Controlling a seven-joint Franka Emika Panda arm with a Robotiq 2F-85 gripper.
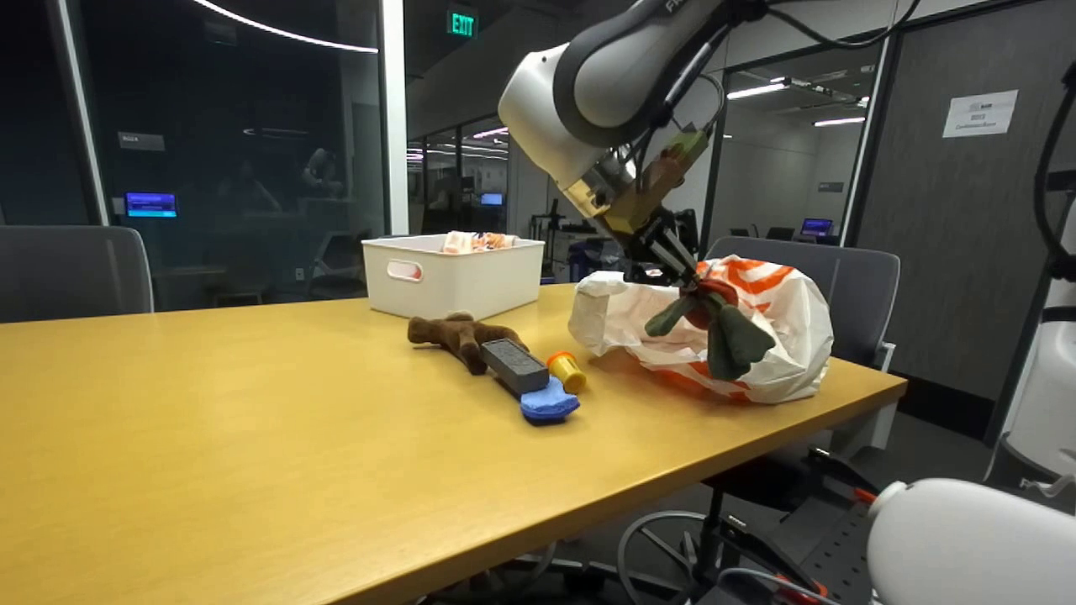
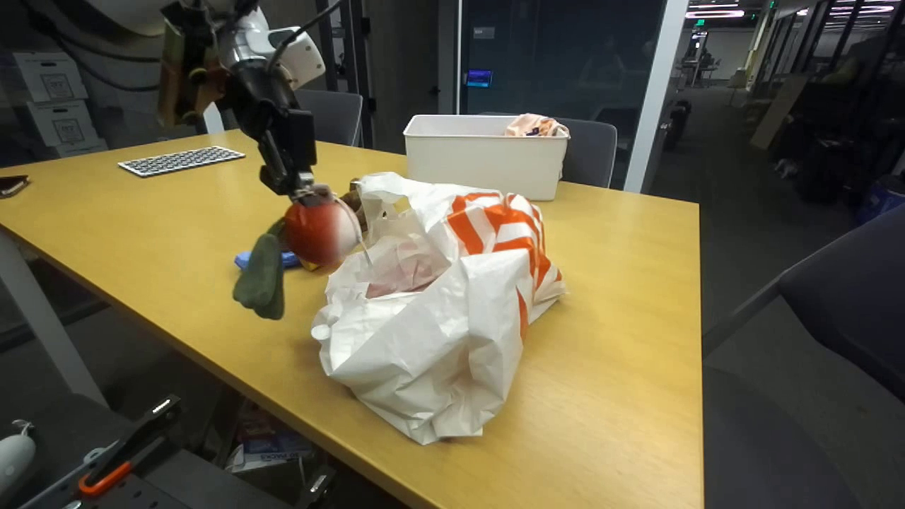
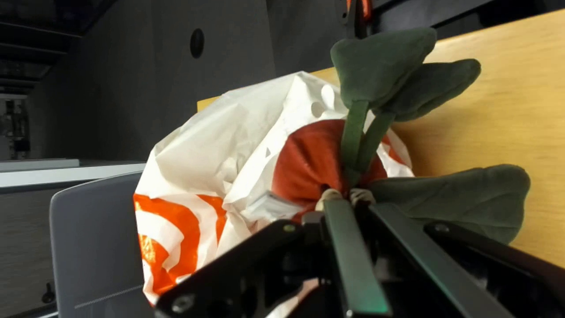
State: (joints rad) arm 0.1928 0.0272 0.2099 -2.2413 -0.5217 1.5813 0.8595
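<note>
Gripper [image 3: 355, 202] held one red plush toy [image 3: 304, 154] between narrowed jaws, three green leaves [image 3: 384, 66] showing; one orange-striped plastic bag [image 2: 431, 332] bulged just below and beside it, crowding that side; off to the gripper's side lay one brown plush [image 1: 458, 335], one dark gray block [image 1: 514, 365], one blue sponge [image 1: 548, 400], one orange-lidded yellow tub [image 1: 570, 375]; farther from it, one white bin [image 1: 458, 281] held cloth [image 2: 535, 126]; one keyboard [image 2: 182, 161] lay well apart.

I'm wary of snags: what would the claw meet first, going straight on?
Beyond the leafy red plush toy it grips, the claw would probably meet the orange-striped white plastic bag first, though depth is hard to judge.
</note>
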